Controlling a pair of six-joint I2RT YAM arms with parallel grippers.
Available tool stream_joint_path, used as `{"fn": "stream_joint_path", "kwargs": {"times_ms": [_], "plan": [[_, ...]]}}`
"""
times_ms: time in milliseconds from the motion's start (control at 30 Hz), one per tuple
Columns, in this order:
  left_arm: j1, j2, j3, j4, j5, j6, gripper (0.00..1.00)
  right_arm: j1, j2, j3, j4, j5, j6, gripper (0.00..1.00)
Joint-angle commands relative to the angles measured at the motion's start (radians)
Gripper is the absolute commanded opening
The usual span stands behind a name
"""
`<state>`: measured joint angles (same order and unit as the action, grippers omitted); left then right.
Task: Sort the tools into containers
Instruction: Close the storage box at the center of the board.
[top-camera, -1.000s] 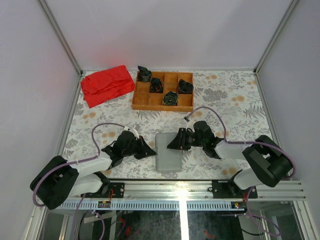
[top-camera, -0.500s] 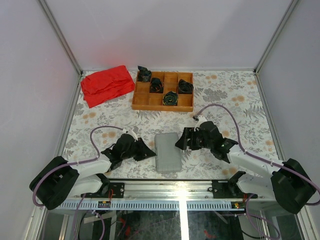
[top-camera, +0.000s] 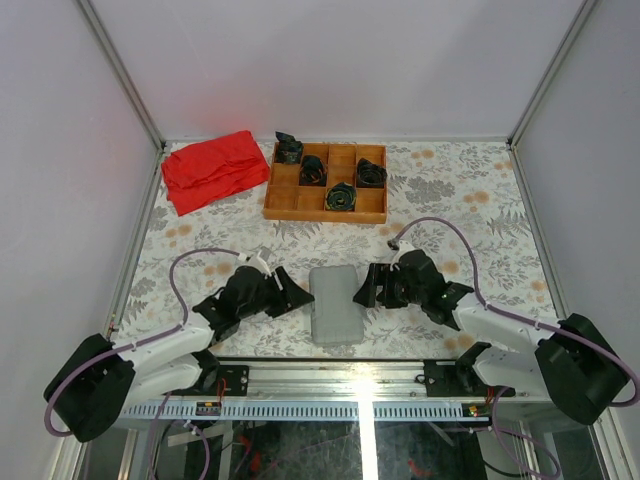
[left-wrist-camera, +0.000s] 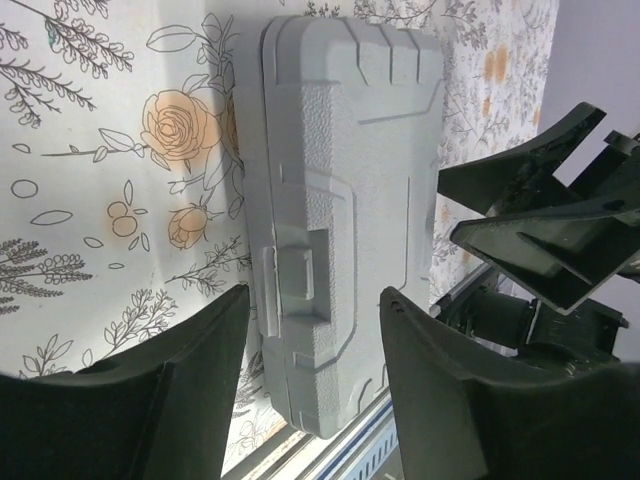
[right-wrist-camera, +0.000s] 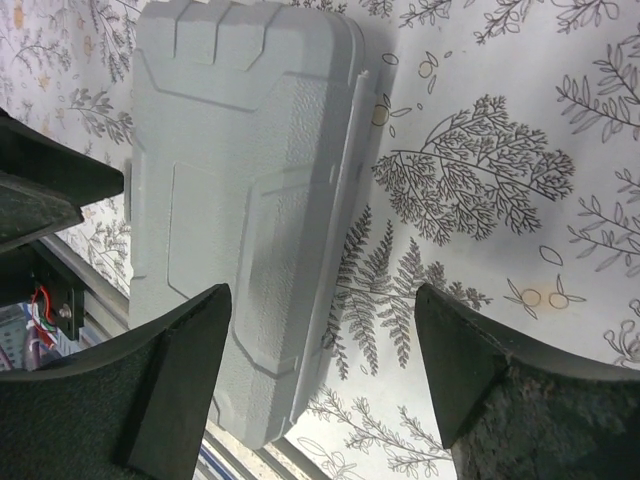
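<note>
Here, a closed grey plastic tool case (top-camera: 335, 303) lies flat on the flower-printed table cover (top-camera: 460, 205), near the middle of the table's near edge, with its long side running from near to far. It sits between the two arms. The lid has a pebbled, matte finish and rounded corners. A raised rim runs around it, a sunken panel takes up its middle, and three short moulded ribs cross its far end. The left wrist camera shows a small square latch block (left-wrist-camera: 291, 276) on one long edge.

The left gripper (top-camera: 297, 292) sits just beside the case's left side. Its black fingers (left-wrist-camera: 175, 385) are spread wide and hold nothing. The right gripper (top-camera: 363, 286) faces it from the case's right side. Its fingers (right-wrist-camera: 475, 375) are even farther apart and likewise hold nothing. Each wrist camera frames the case between its own fingers, and the other arm's gripper shows beyond it. The pictures do not settle whether either gripper touches the plastic.

At the far side of the table stands a brown wooden tray (top-camera: 325, 212) divided into square compartments. Several of these hold black coiled bundles (top-camera: 341, 196). A crumpled red cloth (top-camera: 213, 170) lies just left of the tray. Purple cables (top-camera: 440, 225) loop over both arms.
</note>
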<state>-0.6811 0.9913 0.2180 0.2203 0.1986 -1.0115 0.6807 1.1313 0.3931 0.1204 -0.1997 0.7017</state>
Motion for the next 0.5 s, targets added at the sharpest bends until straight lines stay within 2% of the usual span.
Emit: {"fn": "stream_joint_path", "kwargs": {"times_ms": [0, 133, 233, 300, 467], "plan": [[-0.018, 0.052, 0.045, -0.011, -0.022, 0.015, 0.56, 0.006, 0.037, -0.005, 0.122, -0.055, 0.051, 0.81], [-0.059, 0.116, 0.058, 0.02, -0.038, 0.005, 0.63, 0.006, 0.098, -0.007, 0.18, -0.093, 0.076, 0.84], [-0.094, 0.166, 0.076, 0.036, -0.06, -0.005, 0.64, 0.008, 0.138, -0.008, 0.215, -0.12, 0.086, 0.84], [-0.121, 0.195, 0.092, 0.039, -0.077, -0.011, 0.62, 0.009, 0.162, -0.003, 0.218, -0.131, 0.087, 0.83], [-0.179, 0.256, 0.141, -0.01, -0.143, -0.024, 0.51, 0.011, 0.201, 0.02, 0.168, -0.117, 0.071, 0.72]]}}
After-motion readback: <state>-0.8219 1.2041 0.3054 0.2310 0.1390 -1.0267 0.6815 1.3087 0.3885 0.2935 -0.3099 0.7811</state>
